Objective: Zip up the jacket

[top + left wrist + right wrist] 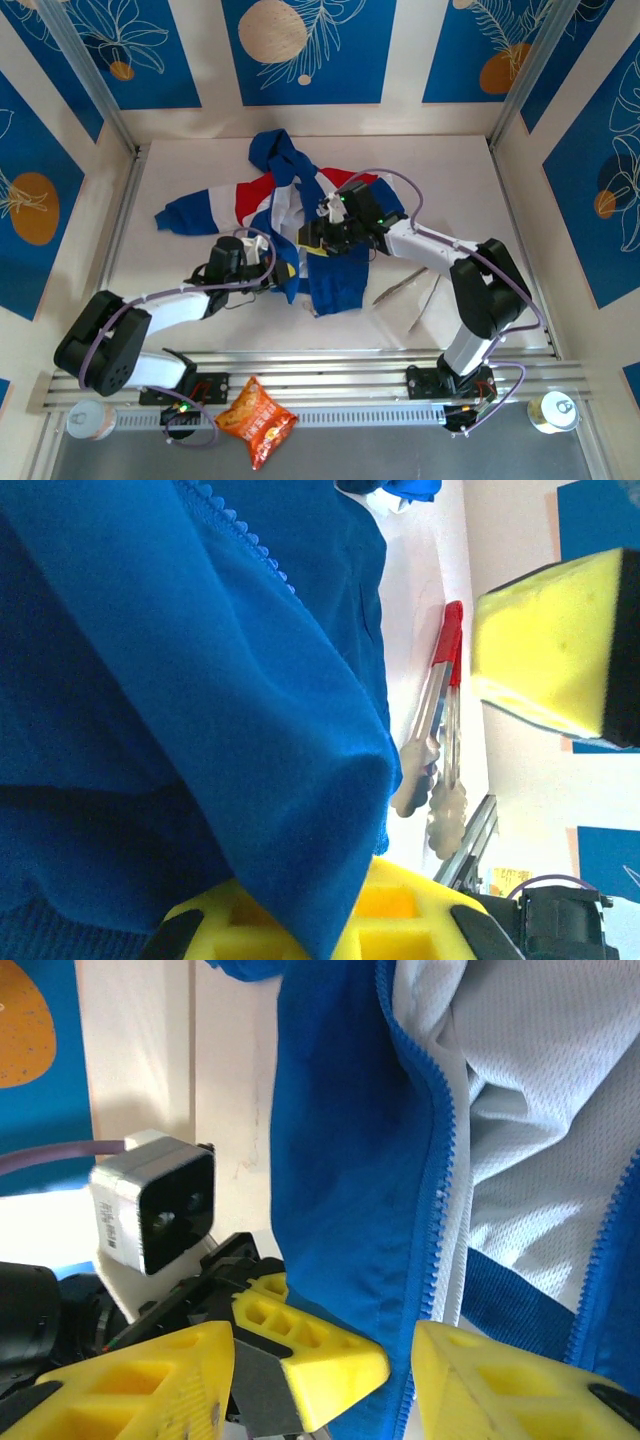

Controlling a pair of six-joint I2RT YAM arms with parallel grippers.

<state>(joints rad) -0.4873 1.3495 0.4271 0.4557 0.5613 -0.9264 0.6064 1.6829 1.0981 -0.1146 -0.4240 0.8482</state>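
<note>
The blue jacket [335, 282], with red and white bands, lies unzipped mid-table, its white lining [530, 1110] showing. My left gripper [272, 262] is at its lower front edge. In the left wrist view a fold of the jacket [200, 680] is pinched between the fingers, so the left gripper [450, 780] is closed on the fabric. My right gripper [322, 1345] is open astride the blue front panel [340, 1160], next to the zipper teeth [440, 1160]. The left gripper's finger [310, 1350] presses against that same panel.
Red-handled metal tongs [410, 290] [440, 730] lie right of the jacket's hem. A snack bag [255, 420] and two cans [90, 420] [552, 410] sit beyond the near rail. Walls enclose the table on three sides.
</note>
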